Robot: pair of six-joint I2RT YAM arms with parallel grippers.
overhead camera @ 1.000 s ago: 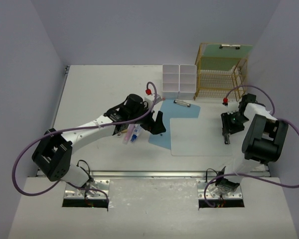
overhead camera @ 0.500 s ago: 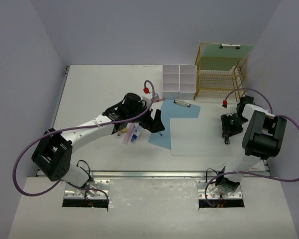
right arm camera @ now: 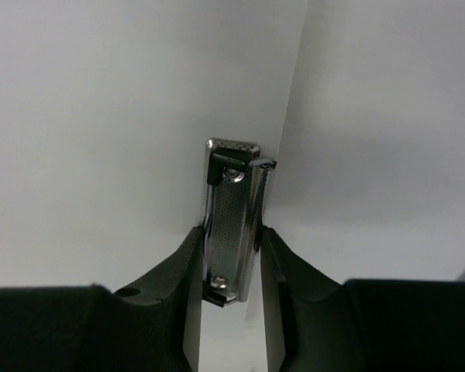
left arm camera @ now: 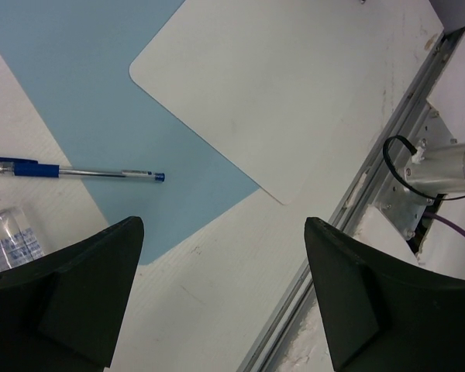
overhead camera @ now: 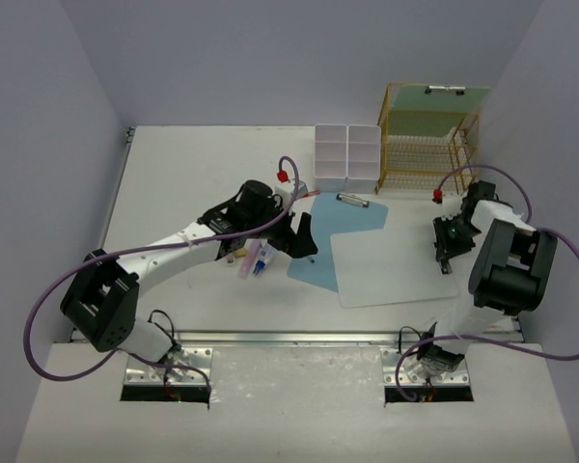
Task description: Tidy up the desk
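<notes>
The desk (overhead camera: 188, 174) is a wide white tabletop with a metal rail (overhead camera: 289, 338) along its near edge. A white clipboard (overhead camera: 391, 268) lies on it and partly overlaps a blue clipboard (overhead camera: 352, 220). My right gripper (overhead camera: 446, 243) is shut on the white clipboard's metal clip (right arm camera: 232, 225) at its right edge. My left gripper (overhead camera: 304, 241) is open and empty, and hovers above the blue clipboard's left corner. In the left wrist view its fingers straddle bare desk (left arm camera: 217, 294), with a blue pen (left arm camera: 70, 170) on the blue clipboard (left arm camera: 77, 85).
A white compartmented organizer (overhead camera: 347, 157) stands at the back centre. A gold wire rack (overhead camera: 429, 154) at the back right has a green clipboard (overhead camera: 442, 101) leaning behind it. Pens and small items (overhead camera: 251, 260) lie beside the left gripper. A clear tube (left arm camera: 12, 236) shows in the left wrist view.
The white clipboard has turned slightly counterclockwise, its right end drawn toward the back right by my right gripper. My left gripper has barely moved.
</notes>
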